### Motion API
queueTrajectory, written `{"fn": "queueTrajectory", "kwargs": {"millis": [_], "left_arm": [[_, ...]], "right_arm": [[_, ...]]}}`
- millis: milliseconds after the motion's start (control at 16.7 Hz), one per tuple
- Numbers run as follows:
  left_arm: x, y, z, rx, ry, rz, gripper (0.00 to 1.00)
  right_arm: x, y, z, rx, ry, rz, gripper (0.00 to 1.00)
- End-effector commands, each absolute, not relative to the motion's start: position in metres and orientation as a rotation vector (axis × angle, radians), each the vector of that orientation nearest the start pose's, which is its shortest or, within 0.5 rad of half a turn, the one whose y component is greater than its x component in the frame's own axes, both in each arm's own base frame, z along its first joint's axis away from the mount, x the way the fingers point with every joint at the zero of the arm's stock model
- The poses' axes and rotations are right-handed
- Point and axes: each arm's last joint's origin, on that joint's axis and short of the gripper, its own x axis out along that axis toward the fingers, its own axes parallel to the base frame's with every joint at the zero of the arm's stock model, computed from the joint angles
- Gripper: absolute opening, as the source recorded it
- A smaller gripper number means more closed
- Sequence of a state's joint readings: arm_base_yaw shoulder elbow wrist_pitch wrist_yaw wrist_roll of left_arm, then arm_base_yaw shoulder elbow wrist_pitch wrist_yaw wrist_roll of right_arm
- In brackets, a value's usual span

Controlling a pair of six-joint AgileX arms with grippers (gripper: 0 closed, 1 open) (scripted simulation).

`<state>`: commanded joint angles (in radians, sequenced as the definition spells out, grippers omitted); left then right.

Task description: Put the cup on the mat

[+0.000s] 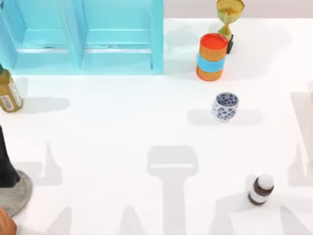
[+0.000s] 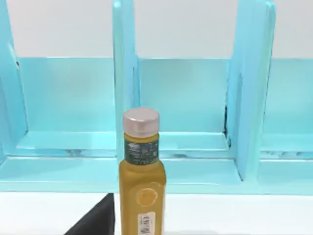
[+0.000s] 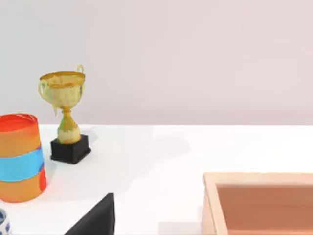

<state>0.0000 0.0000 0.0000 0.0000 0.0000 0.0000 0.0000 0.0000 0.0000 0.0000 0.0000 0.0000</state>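
The cup point(image 1: 225, 106), white with a dark-blue pattern, stands upright on the right half of the table. A sliver of the cup point(image 3: 3, 224) also shows in the right wrist view. The mat point(image 1: 18, 198), a grey speckled disc, lies at the left edge near the front, cut off by the frame. Cup and mat are far apart. A dark piece of my left gripper point(image 2: 95, 220) shows in the left wrist view, facing a yellow bottle. A dark piece of my right gripper point(image 3: 95, 218) shows in the right wrist view, well back from the cup.
A tall black object point(image 1: 7, 164) overlaps the mat's far rim. An orange thing point(image 1: 6, 225) sits by the mat's front. Also here: yellow bottle point(image 1: 9, 93), cyan shelf point(image 1: 117, 49), orange-and-blue cylinder point(image 1: 212, 56), gold trophy point(image 1: 230, 12), small brown bottle point(image 1: 260, 189), wooden box point(image 3: 264, 200).
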Motion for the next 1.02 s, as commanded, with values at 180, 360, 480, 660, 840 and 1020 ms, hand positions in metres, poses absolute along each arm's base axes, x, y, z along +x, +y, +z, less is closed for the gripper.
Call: {"fn": "queueTrajectory", "kwargs": {"millis": [180, 360, 480, 660, 840, 1020], "left_arm": [[0.106, -0.002, 0.162, 0.009, 0.007, -0.009, 1.00], [0.106, -0.010, 0.178, 0.092, 0.072, -0.098, 1.00], [0.108, -0.018, 0.197, 0.181, 0.143, -0.204, 1.00], [0.121, -0.038, 0.235, 0.338, 0.276, -0.425, 1.00], [0.148, -0.071, 0.273, 0.496, 0.428, -0.697, 1.00], [0.192, -0.121, 0.301, 0.623, 0.581, -0.979, 1.00]], "right_arm": [[0.106, -0.001, 0.160, 0.000, 0.000, 0.000, 1.00], [0.106, -0.001, 0.160, 0.000, 0.000, 0.000, 1.00], [0.106, -0.001, 0.160, 0.000, 0.000, 0.000, 1.00], [0.106, -0.001, 0.160, 0.000, 0.000, 0.000, 1.00], [0.106, -0.001, 0.160, 0.000, 0.000, 0.000, 1.00], [0.106, -0.001, 0.160, 0.000, 0.000, 0.000, 1.00]]}}
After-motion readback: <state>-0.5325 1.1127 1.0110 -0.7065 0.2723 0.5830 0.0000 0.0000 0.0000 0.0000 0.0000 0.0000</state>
